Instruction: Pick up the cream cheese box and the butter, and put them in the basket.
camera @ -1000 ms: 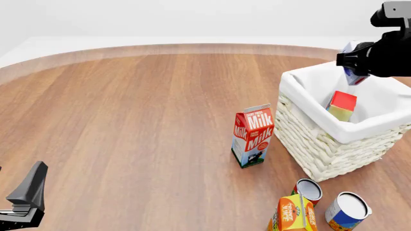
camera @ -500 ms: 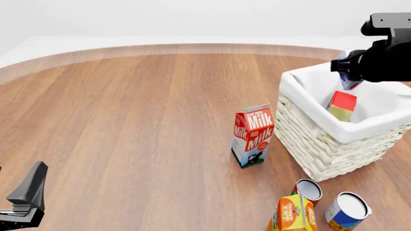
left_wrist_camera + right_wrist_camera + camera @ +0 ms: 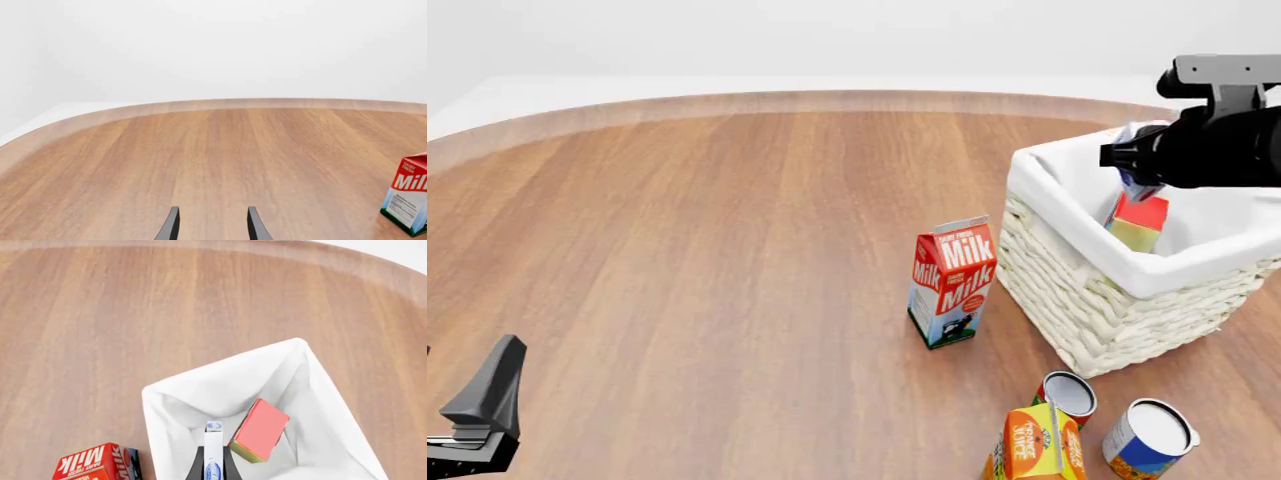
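Front: right gripper [image 3: 1130,172] over basket [image 3: 1094,300], clamped on cream cheese box [image 3: 1132,180], mostly hidden by arm; butter [image 3: 1137,220] inside; milk carton [image 3: 952,282] beside basket; cans [image 3: 1148,438] and juice carton [image 3: 1036,445] nearer, cut off | Right wrist: cream cheese box [image 3: 213,452] edge-on between fingers, above liner, beside butter [image 3: 260,430] | Left wrist: left gripper [image 3: 210,227] spread apart, empty, over bare table [image 3: 200,160]; milk carton [image 3: 408,200] cropped.

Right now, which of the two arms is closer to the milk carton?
Right. Its tool, holding the cream cheese box, hangs over the basket beside the milk carton; the left tool sits far off at the table's near-left edge.
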Action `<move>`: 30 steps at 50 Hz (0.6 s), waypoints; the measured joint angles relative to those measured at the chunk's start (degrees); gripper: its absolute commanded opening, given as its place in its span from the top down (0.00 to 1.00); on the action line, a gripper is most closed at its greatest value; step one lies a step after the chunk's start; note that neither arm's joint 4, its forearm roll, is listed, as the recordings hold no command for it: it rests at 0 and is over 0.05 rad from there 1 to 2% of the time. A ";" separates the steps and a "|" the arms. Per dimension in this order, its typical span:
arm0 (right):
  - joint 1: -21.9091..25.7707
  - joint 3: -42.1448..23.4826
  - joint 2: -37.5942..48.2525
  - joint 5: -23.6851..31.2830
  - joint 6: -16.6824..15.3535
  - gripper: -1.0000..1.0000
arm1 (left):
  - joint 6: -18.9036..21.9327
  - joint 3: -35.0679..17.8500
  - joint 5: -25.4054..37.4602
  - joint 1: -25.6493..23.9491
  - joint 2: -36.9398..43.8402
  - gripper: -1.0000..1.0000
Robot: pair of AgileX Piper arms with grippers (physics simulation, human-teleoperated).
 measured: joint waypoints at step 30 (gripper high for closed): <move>0.30 3.01 0.91 -2.59 0.76 1.00 | 0.00 0.00 0.00 0.00 0.00 0.00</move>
